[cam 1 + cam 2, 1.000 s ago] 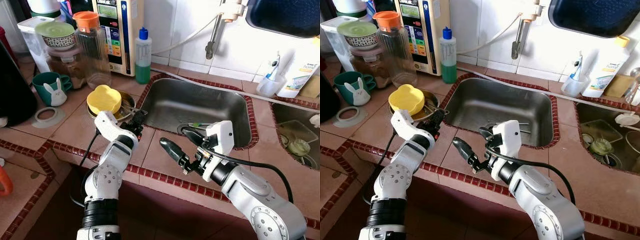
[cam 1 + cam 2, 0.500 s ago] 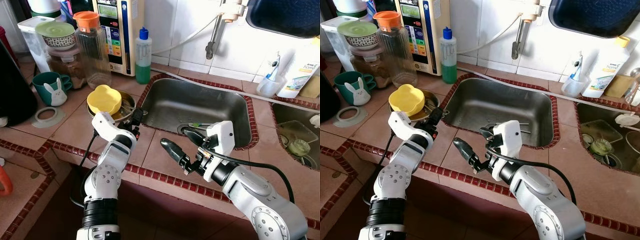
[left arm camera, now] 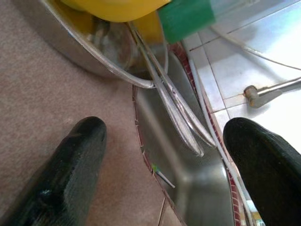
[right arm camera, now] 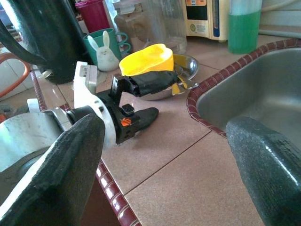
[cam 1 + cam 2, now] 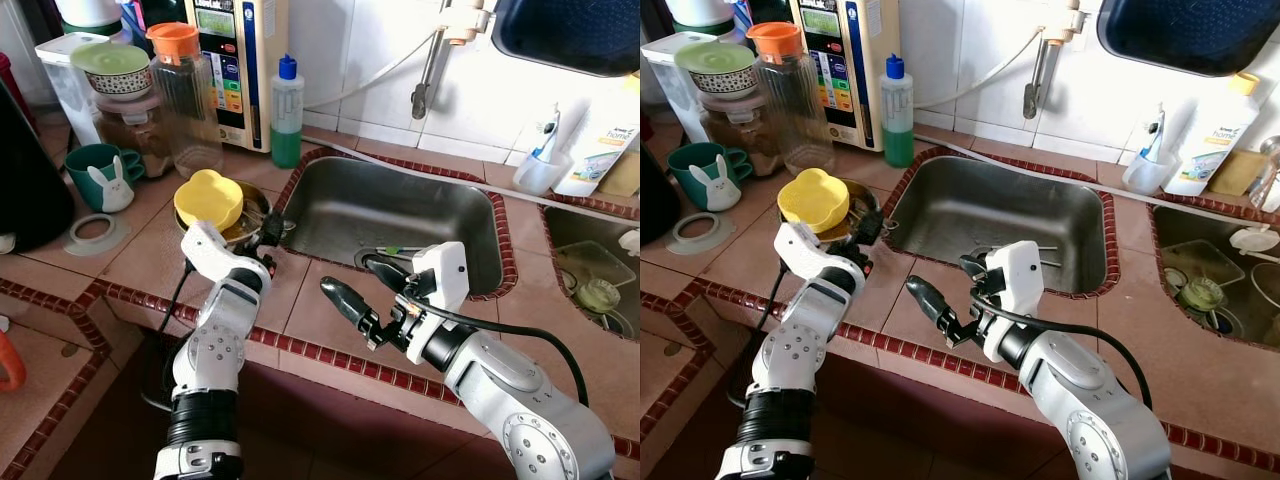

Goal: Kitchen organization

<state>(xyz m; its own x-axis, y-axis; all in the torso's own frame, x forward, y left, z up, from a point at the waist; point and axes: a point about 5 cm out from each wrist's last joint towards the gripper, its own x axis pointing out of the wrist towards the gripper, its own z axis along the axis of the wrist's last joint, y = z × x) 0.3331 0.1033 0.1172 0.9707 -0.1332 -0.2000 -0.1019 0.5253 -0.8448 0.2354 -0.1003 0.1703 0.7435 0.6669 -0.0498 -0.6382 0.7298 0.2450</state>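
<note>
Since a second ago the left gripper (image 5: 268,232) has crept closer to the metal bowl (image 5: 252,208) under the yellow dish (image 5: 208,198) on the bench (image 5: 150,250), beside the sink (image 5: 400,215). Its fingers (image 3: 70,165) are wide open, hold nothing, and point at the thin metal utensils (image 3: 176,108) poking out of the bowl. The right gripper (image 5: 350,285) waits open and empty over the bench; a push could tip the bowl and slide the utensils into the sink.
</note>
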